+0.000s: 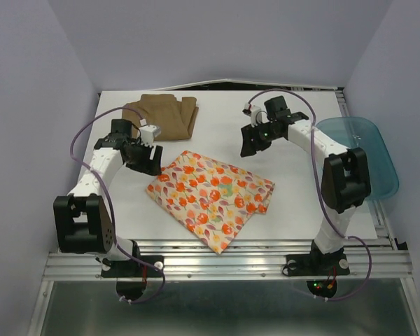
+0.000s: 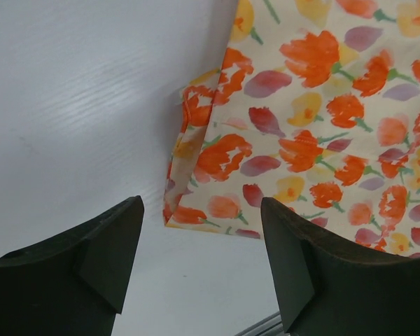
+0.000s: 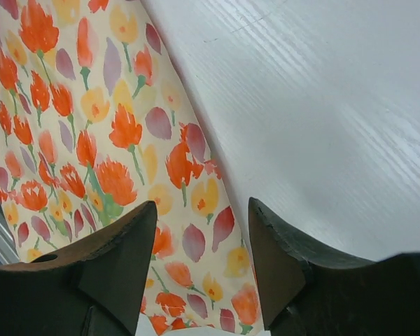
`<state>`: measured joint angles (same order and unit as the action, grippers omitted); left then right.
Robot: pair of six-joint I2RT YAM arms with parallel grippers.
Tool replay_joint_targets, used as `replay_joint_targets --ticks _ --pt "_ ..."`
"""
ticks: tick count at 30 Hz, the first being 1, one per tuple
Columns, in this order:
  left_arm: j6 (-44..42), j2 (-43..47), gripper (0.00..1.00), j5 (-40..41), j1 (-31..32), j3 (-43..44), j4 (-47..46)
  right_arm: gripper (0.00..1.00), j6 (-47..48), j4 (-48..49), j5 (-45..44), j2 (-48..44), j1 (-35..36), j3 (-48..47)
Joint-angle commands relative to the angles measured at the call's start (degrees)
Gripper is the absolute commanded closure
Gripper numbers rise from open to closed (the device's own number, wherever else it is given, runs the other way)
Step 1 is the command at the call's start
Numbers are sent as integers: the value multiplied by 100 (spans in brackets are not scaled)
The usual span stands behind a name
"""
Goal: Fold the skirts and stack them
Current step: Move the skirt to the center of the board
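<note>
Overhead, the flower-print skirt lies folded at the centre of the counter. The tan skirt sits folded at its 11 o'clock, a narrow gap apart. A teal tub rests at the counter's 3 o'clock edge; it and the tan skirt show only from above. The left claw hovers by the print skirt's 9 o'clock corner, and the right claw hovers at its 1 o'clock. The wrist views settle the jaws: both claws stand spread and empty. The left fingers frame a doubled cloth corner, and the right fingers straddle the skirt's edge.
</note>
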<state>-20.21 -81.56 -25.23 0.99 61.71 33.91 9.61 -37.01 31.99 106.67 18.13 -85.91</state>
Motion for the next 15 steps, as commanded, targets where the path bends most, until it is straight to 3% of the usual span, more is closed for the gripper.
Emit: replay_joint_targets --ticks 1,8,15 --pt "-431 -105 21 335 -3 -124 405 39 -125 -16 132 345 208 -93" --pt "-616 -825 28 133 59 -133 458 36 -170 36 -86 153 261 294" --pt "-581 -1239 57 -34 59 -28 388 23 -249 10 -483 -199 209 356"
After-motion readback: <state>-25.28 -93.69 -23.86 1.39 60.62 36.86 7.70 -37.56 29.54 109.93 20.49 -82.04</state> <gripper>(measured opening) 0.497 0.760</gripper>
